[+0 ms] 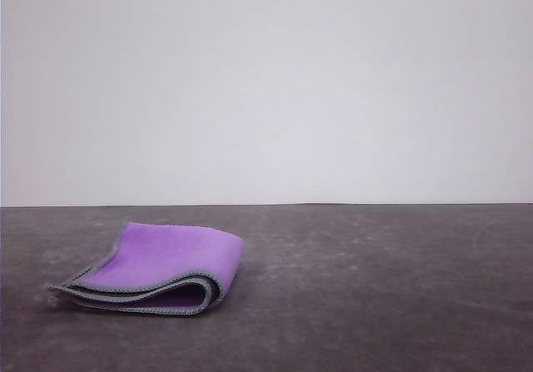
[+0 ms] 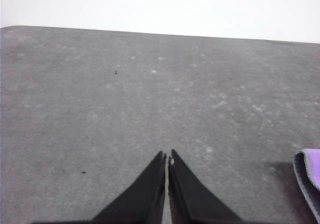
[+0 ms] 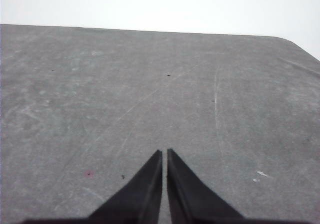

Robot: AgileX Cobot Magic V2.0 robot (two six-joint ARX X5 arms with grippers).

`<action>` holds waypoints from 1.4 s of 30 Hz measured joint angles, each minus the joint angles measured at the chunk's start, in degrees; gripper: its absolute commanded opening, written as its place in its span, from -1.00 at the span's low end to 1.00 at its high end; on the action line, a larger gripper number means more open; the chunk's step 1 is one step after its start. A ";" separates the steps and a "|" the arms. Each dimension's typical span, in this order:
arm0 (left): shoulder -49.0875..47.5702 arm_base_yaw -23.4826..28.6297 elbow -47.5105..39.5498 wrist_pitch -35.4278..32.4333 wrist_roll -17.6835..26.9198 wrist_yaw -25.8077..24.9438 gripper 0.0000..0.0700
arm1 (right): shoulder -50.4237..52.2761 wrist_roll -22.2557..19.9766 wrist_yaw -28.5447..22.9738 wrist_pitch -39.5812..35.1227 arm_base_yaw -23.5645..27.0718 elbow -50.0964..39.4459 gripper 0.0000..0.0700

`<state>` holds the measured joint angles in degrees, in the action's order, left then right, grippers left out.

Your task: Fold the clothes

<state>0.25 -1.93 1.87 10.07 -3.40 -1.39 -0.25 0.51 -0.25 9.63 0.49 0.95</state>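
The clothes [image 1: 162, 265] are one small fleecy cloth lying folded on the dark grey table [image 1: 375, 289], left of centre in the front view. Its purple side faces up, and grey stitched hems stack in layers along the near edge. A corner of the cloth [image 2: 310, 176] shows at the edge of the left wrist view, apart from my left gripper [image 2: 167, 157]. That gripper is shut with nothing between its black fingers. My right gripper [image 3: 164, 152] is shut too, empty, above bare tabletop.
A plain white wall [image 1: 266, 81] stands behind the table's far edge. The tabletop [image 3: 150, 83] is scuffed and scratched, with a rounded far corner [image 3: 295, 43] in the right wrist view.
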 measured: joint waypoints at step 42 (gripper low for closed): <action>0.00 0.00 0.00 0.00 0.01 -0.01 -1.00 | 0.00 0.00 0.00 0.00 0.00 0.00 -0.96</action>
<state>0.25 -1.93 1.87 10.07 -3.39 -1.40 -0.25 0.51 -0.25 9.63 0.49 0.95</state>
